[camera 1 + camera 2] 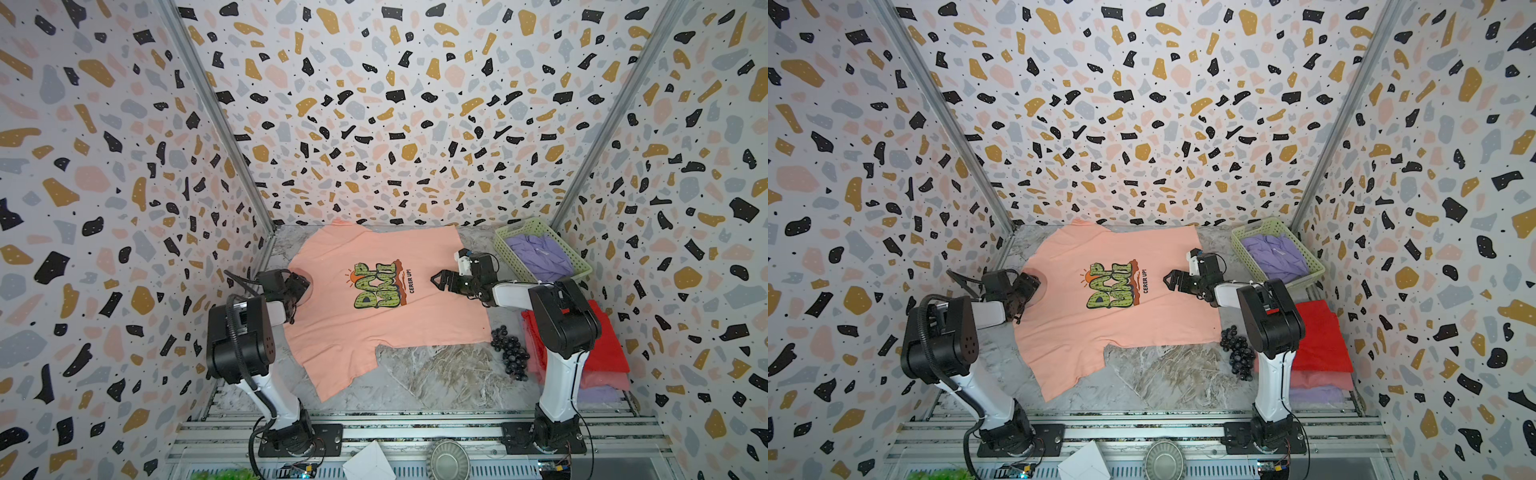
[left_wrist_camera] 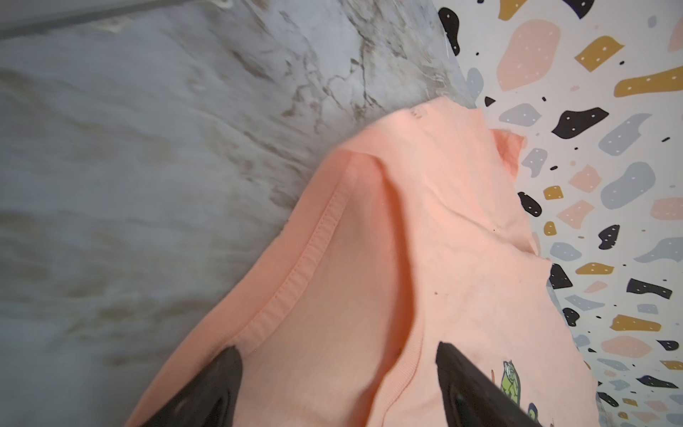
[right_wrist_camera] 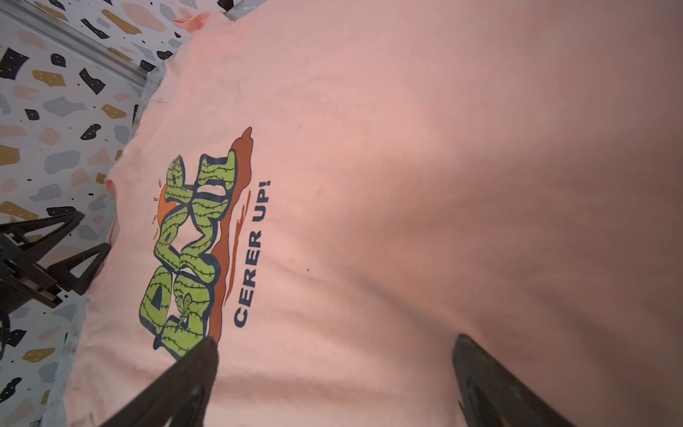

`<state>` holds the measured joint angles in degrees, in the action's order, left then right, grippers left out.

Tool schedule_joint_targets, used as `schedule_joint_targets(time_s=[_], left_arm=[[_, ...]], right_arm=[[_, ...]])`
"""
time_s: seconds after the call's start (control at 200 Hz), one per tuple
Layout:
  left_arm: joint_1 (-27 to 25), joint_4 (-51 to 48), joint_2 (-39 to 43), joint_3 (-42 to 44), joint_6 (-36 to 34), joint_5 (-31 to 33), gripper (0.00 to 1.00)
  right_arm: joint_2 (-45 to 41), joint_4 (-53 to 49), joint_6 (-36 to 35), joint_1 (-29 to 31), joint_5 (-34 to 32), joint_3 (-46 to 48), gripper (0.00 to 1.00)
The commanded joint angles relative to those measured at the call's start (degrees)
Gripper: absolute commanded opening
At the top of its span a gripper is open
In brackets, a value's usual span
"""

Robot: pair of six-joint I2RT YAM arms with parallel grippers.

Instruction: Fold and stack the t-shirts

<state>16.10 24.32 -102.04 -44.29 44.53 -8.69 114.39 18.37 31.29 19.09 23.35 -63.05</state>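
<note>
On marble table, tee flat under left gripper and right gripper, both open: likely to bunch if pinched single-layer.

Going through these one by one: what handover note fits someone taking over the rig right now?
Left gripper open over the peach t-shirt at its collar; right gripper open over its hem side; neither holds anything.
The shirt lies spread print-up mid-table.
Done: folded stack beside the right arm: red tee, pink tee, lavender tee.
Left: fold and stack the peach one, then the lavender shirt bunched in the basket.
</note>
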Motion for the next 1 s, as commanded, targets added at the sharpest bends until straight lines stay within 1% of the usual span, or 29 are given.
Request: schedule_joint_targets(time_s=[0.0, 0.08, 0.14, 0.205, 0.29, 0.325, 0.365, 0.446, 0.566, 0.616, 0.656, 0.786, 0.871, 0.926, 0.996], left_arm=[[0.16, -3.46, 0.64, 1.9, -1.07, 0.73, 0.85], [0.05, -0.95, 2.08, 1.56, -1.16, -4.5, 0.84], [-0.52, -1.35, 3.89, 0.15, -1.68, -5.74, 0.84], [-2.04, -5.16, 5.45, -3.45, -4.55, -5.47, 0.84], [-4.73, -13.18, 5.18, -9.68, -9.58, -1.57, 0.84], [-5.53, -14.9, 4.2, -11.87, -10.54, -0.47, 0.85], [-5.85, -15.24, 2.65, -13.6, -10.39, -0.94, 0.85], [-6.15, -13.1, -1.03, -16.41, -9.04, -2.81, 0.84], [-7.04, -11.42, -6.47, -20.88, -8.88, -4.93, 0.84], [-7.21, -10.35, -8.23, -21.86, -8.57, -6.96, 0.84], [-7.3, -7.23, -9.35, -21.98, -7.71, -7.7, 0.84], [-7.79, -6.54, -13.63, -24.08, -6.45, -7.78, 0.84], [-8.49, -7.62, -16.32, -26.17, -6.47, -7.9, 0.84], [-9.08, -8.78, -17.76, -27.16, -6.78, -6.9, 0.84], [-9.66, -8.44, -19.81, -27.96, -6.36, -6.49, 0.84]], right_arm=[[2.25, -4.35, 1.79, -0.37, -1.07, 1.74, 0.99], [1.62, -3.98, 1.11, -0.37, 0.54, 1.53, 1.0], [0.57, -3.54, 0.57, -0.29, 1.37, 1.44, 1.0], [-0.71, -3.37, -0.19, -0.28, 1.69, 1.23, 1.0], [-2.29, -3.39, -1.23, -0.28, 1.24, 0.98, 1.0], [-2.64, -3.62, -1.55, -0.28, 0.82, 0.82, 1.0], [-3.0, -4.08, -1.92, -0.28, 0.32, 0.6, 1.0], [-3.17, -4.22, -2.01, -0.37, -0.06, 0.64, 1.0], [-3.11, -4.66, -1.32, -0.29, -0.28, 1.36, 0.99], [-3.27, -5.3, -0.99, -0.38, -0.74, 1.9, 0.99], [-3.74, -6.11, -0.66, -0.37, -1.27, 2.47, 0.98], [-6.01, -6.87, 0.38, -0.37, -2.34, 5.76, 0.98], [-7.61, -7.29, 0.94, -0.37, -2.81, 8.15, 0.98], [-8.42, -7.38, 1.84, -0.52, -3.38, 9.64, 0.98], [-9.22, -6.07, 3.45, -0.81, -2.44, 11.33, 0.98]])
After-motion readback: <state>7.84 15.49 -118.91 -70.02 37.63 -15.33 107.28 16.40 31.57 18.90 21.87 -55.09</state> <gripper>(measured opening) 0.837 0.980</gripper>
